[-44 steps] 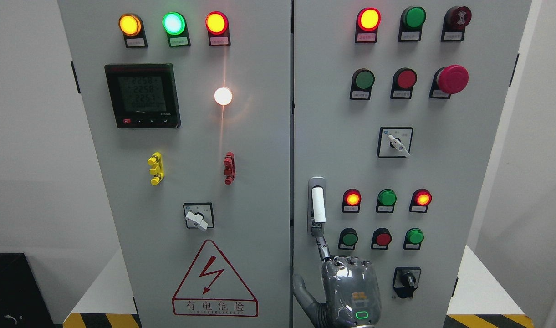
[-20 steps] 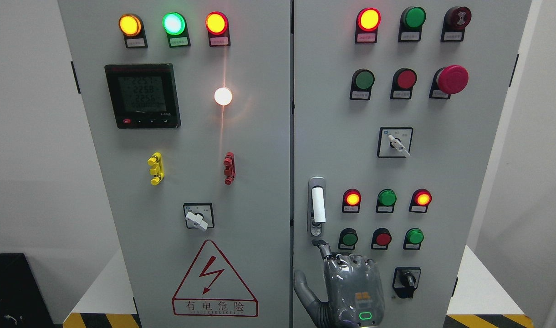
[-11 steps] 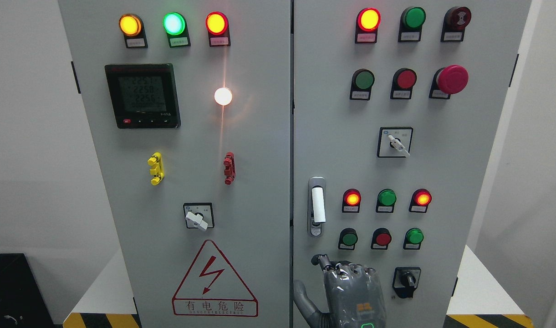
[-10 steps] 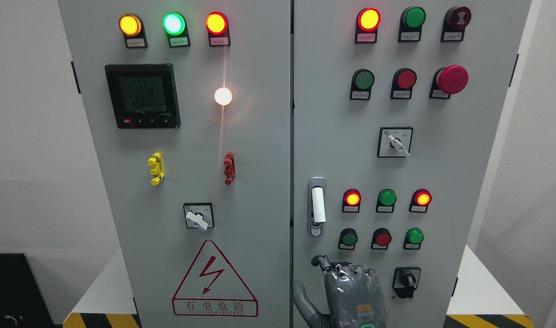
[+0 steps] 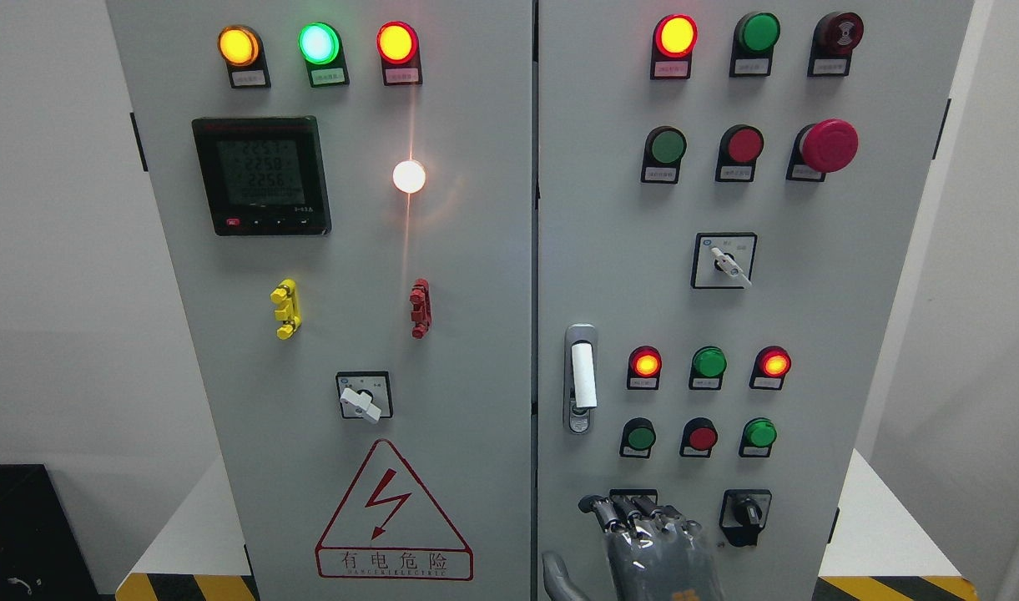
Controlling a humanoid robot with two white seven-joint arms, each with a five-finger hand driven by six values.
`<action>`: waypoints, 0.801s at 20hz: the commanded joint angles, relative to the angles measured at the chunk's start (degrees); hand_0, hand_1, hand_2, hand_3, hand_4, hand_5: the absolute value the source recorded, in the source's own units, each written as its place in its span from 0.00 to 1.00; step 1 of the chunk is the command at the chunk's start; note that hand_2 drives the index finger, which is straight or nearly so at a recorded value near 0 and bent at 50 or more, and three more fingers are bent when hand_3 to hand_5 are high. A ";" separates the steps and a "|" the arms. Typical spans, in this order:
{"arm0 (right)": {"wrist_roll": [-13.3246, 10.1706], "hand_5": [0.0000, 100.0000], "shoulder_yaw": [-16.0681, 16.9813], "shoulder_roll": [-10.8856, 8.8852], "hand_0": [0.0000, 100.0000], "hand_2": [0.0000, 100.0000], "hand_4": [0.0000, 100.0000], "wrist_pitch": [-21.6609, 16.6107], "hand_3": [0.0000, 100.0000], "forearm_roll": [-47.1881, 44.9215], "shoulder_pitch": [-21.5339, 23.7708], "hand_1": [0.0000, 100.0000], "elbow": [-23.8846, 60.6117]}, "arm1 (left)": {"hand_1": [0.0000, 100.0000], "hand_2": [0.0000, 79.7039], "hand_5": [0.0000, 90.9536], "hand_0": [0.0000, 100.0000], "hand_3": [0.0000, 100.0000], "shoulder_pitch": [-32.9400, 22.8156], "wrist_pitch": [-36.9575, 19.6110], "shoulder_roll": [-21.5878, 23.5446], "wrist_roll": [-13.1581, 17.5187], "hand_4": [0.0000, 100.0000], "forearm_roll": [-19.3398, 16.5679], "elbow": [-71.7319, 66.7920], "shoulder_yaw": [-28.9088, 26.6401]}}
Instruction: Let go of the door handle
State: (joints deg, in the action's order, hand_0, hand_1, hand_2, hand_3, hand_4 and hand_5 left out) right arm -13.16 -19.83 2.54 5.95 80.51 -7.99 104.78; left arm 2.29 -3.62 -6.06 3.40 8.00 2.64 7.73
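Observation:
The door handle (image 5: pixel 583 376) is a white vertical lever in a silver plate on the right cabinet door (image 5: pixel 609 250), close to the door's left edge. My right hand (image 5: pixel 638 526) rises from the bottom edge, back toward me, well below the handle and apart from it. Its fingers (image 5: pixel 617 507) are loosely bent and hold nothing, and the thumb (image 5: pixel 557 578) sticks out to the left. Both doors sit flush along the centre seam. The left hand does not show.
Lit and unlit pilot lamps and push buttons (image 5: pixel 709 363) sit right of the handle, and a black rotary switch (image 5: pixel 744 513) is beside my hand. A red mushroom stop button (image 5: pixel 828 144) is higher up. The left door (image 5: pixel 350 250) carries a meter, switches and a warning triangle.
My right hand's finger was touching the lower end of the handle; it came off, and the hand has moved away from the handle with its fingers opening a little.

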 commanded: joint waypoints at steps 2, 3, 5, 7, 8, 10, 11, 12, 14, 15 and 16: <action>-0.20 0.67 0.23 -0.52 0.24 0.65 0.60 -0.58 0.65 -0.44 0.61 0.14 3.41 | 0.56 0.00 0.00 0.12 0.00 0.00 0.01 0.00 0.03 0.00 0.00 0.00 0.00; -0.20 0.67 0.23 -0.52 0.23 0.66 0.61 -0.58 0.66 -0.44 0.61 0.13 3.67 | 0.56 0.00 0.00 0.12 0.00 0.00 0.01 0.00 0.03 0.00 0.00 0.00 0.00; -0.11 0.68 0.23 -0.43 0.20 0.71 0.62 -0.58 0.71 -0.44 0.52 0.12 4.20 | 0.56 0.00 0.00 0.12 0.00 0.00 0.01 0.00 0.03 0.00 0.00 0.00 0.00; 0.24 0.69 0.31 -0.35 0.19 0.77 0.67 -0.58 0.77 -0.44 0.35 0.09 4.47 | 0.56 0.00 0.00 0.12 0.00 0.00 0.01 0.00 0.03 0.00 0.00 0.00 0.00; 0.50 0.70 0.32 -0.34 0.18 0.79 0.68 -0.50 0.80 -0.36 0.26 0.08 4.82 | 0.56 0.00 0.00 0.12 0.00 0.00 0.01 0.00 0.03 0.00 0.00 0.00 0.00; 0.77 0.71 0.40 -0.08 0.17 0.83 0.70 -0.50 0.85 -0.35 0.26 0.06 5.00 | 0.56 0.00 0.00 0.12 0.00 0.00 0.01 0.00 0.03 0.00 0.00 0.00 0.00; 0.77 0.72 0.32 0.09 0.17 0.85 0.72 -0.50 0.88 -0.35 0.17 0.06 5.00 | 0.56 0.00 0.00 0.12 0.00 0.00 0.01 0.00 0.03 0.00 0.00 0.00 0.00; 0.85 0.73 0.32 0.18 0.17 0.86 0.73 -0.41 0.89 -0.27 -0.18 0.05 5.00 | 0.56 0.00 0.00 0.12 0.00 0.00 0.01 0.00 0.03 0.00 0.00 0.00 0.00; 1.03 0.78 0.32 0.62 0.17 0.91 0.78 -0.41 0.93 0.17 -1.23 0.04 4.91 | 0.56 0.00 0.00 0.12 0.00 0.00 0.01 0.00 0.03 0.00 0.00 0.00 0.00; 1.47 0.79 0.40 0.80 0.17 0.92 0.78 -0.32 0.94 0.35 -1.58 0.04 4.91 | 0.56 0.00 0.00 0.12 0.00 0.00 0.01 0.00 0.03 0.00 0.00 0.00 0.00; 1.91 0.81 0.40 1.06 0.17 0.93 0.80 -0.32 0.96 0.44 -1.93 0.05 4.82 | 0.56 0.00 0.00 0.12 0.00 0.00 0.01 0.00 0.03 0.00 0.00 0.00 0.00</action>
State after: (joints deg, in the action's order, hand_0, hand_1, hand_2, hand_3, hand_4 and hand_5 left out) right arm -12.03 -19.59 2.53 5.46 80.44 -8.50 108.32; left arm 2.29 -3.61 -6.06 3.40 8.00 2.64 7.73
